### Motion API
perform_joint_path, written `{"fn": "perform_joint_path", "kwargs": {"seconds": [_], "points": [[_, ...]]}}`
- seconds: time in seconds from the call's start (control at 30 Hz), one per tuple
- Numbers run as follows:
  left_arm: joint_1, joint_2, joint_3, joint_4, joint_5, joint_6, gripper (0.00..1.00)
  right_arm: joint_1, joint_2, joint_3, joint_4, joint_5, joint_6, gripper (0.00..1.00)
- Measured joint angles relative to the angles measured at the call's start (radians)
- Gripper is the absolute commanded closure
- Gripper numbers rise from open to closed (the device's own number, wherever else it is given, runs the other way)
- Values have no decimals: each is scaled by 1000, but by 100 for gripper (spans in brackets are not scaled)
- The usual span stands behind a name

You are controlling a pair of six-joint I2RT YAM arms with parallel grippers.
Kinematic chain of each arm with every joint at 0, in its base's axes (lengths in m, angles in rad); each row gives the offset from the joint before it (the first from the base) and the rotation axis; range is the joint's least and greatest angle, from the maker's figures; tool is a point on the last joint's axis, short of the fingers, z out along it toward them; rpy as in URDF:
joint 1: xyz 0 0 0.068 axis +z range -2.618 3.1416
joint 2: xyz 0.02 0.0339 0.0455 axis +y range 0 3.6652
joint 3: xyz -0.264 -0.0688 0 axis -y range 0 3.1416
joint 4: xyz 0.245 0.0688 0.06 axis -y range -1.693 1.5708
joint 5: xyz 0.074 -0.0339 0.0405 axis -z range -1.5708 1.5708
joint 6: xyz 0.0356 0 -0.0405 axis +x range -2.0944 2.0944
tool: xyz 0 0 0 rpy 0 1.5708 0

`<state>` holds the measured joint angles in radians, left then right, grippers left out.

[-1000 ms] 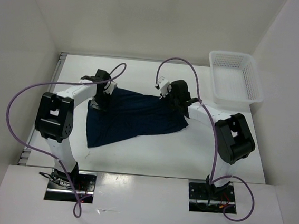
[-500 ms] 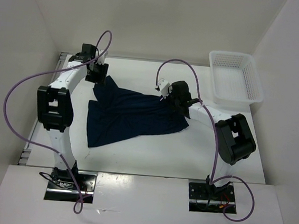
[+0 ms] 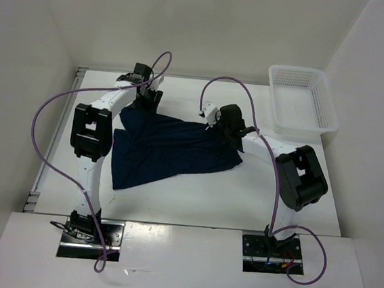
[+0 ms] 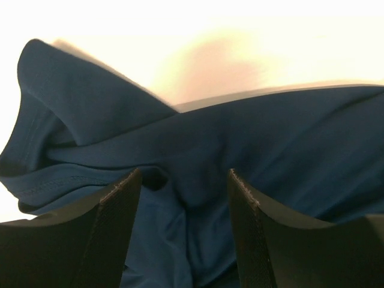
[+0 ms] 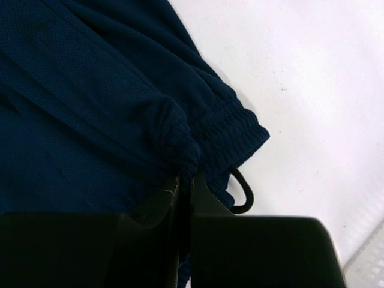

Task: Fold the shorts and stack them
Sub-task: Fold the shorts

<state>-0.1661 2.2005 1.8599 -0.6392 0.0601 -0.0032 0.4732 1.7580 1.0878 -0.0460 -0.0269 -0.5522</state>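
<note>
The dark navy shorts [image 3: 171, 152] lie spread and rumpled on the white table, waistband to the right. My left gripper [image 3: 146, 102] is at their far left corner. In the left wrist view it [image 4: 183, 180] is open, its jaws wide apart over bunched cloth [image 4: 198, 138]. My right gripper [image 3: 224, 131] is at the far right corner. In the right wrist view it [image 5: 186, 178] is shut on a fold of the shorts [image 5: 90, 102] by the gathered waistband [image 5: 231, 129], with a black drawstring loop [image 5: 247, 195] beside it.
A white mesh basket [image 3: 301, 100] stands at the far right of the table; its edge shows in the right wrist view [image 5: 367, 265]. White walls close in the table at the back and both sides. Purple cables arch above both arms.
My left arm swung from the shorts' left edge to the far left and then right along the far edge. The shorts' far left corner is drawn farther back. The right arm has not moved.
</note>
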Motion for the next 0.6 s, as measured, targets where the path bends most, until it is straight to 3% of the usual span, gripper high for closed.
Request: {"fn": "perform_joint_path", "kwargs": {"seconds": [0.3, 0.6], "points": [[42, 48, 0, -8, -37, 0, 52, 0, 0, 0, 0, 0, 0, 100], [40, 48, -44, -10, -40, -2, 92, 0, 0, 0, 0, 0, 0, 100]]}}
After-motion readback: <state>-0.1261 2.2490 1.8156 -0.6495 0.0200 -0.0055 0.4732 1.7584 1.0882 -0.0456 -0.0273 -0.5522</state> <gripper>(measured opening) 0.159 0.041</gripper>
